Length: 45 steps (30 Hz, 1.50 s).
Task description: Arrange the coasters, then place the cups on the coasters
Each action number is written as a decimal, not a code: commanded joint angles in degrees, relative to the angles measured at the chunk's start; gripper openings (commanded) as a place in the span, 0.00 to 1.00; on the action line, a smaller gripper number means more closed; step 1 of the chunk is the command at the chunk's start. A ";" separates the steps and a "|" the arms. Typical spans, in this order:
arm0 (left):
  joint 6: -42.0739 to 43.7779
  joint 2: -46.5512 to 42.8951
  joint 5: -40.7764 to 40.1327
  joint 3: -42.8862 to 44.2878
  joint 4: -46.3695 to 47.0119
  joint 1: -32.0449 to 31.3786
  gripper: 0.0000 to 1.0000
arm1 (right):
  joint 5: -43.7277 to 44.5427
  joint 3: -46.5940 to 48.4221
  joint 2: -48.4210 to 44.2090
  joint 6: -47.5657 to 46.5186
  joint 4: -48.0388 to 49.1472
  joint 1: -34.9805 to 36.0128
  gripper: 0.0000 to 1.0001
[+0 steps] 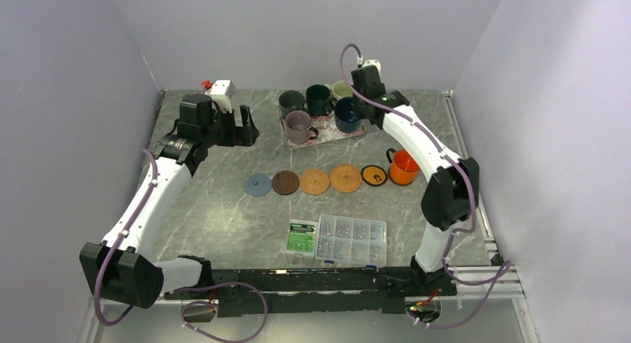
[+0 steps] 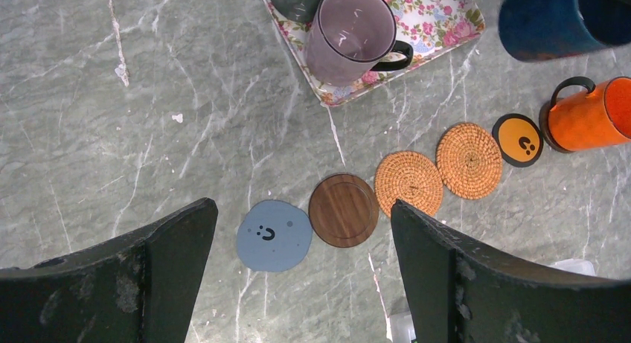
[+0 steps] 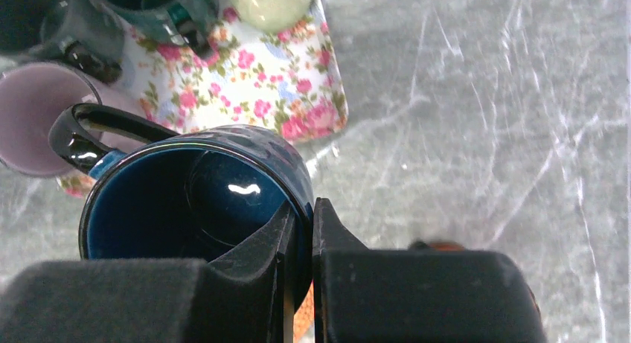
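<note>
Grey marbled desk (image 1: 216, 209) carries 6 coasters (image 1: 315, 181) in a row, with the orange cup (image 1: 404, 167) at its right end. The right gripper (image 3: 301, 209) pinches the navy cup (image 3: 193, 187) by its rim at the floral tray's (image 1: 327, 132) right edge. The left gripper (image 2: 300, 209) hangs spread wide, holding nothing.

The light is soft and even and comes from above. The surface (image 1: 223, 209) looks bright grey, with only faint shadows under the arms. The top view is a bit grainy.

A small white shine sits inside the blue cup (image 3: 193, 202), and more shine shows on the mauve cup (image 2: 350, 34). The right hand (image 3: 303, 213) is very close, dark and blurry. The left hand (image 2: 303, 207) is dark and a little soft too, but the coasters (image 2: 344, 210) look sharp.
</note>
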 commanded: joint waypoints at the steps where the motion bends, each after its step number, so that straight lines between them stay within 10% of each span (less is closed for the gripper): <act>1: 0.02 -0.37 0.76 0.28 1.75 0.18 0.93 | -1.01 -7.92 -9.05 0.61 1.74 -0.19 0.00; 15: 0.06 -0.10 1.04 0.01 2.03 0.18 0.93 | -2.32 -30.87 -26.48 2.37 4.01 -1.96 0.00; 45: 0.33 0.85 1.34 -0.16 2.13 0.10 0.92 | -12.87 -40.32 -25.52 -5.35 13.40 -11.20 0.00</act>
